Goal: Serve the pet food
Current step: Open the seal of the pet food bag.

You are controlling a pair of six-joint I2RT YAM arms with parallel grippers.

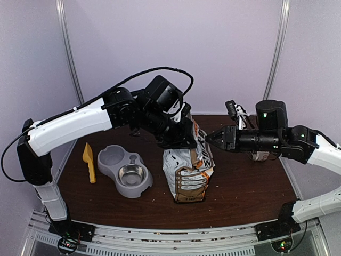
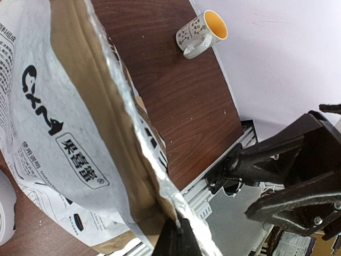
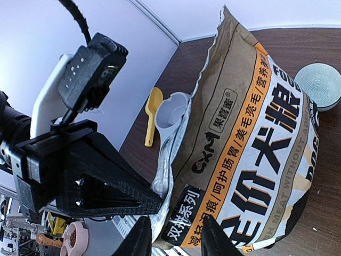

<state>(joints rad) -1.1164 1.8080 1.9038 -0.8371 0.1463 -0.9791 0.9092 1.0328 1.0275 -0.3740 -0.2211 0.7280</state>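
Our left gripper [image 2: 178, 234] pinches the top edge of the bag [image 1: 187, 170], mid-table; our right gripper [image 3: 176, 237] stands parted just short of that rim. We see no pet food, presumably still bagged. The steel bowl [image 1: 132, 174] to the left looks empty, so serving remains.

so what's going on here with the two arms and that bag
The left gripper is shut on the top edge of the dog food bag, which stands upright mid-table. The right gripper is open just short of that same edge, fingers apart, not clamped. They seem to be working at the bag's mouth. The grey double pet bowl and yellow scoop lie left of the bag, untouched, and no kibble shows in the bowl.
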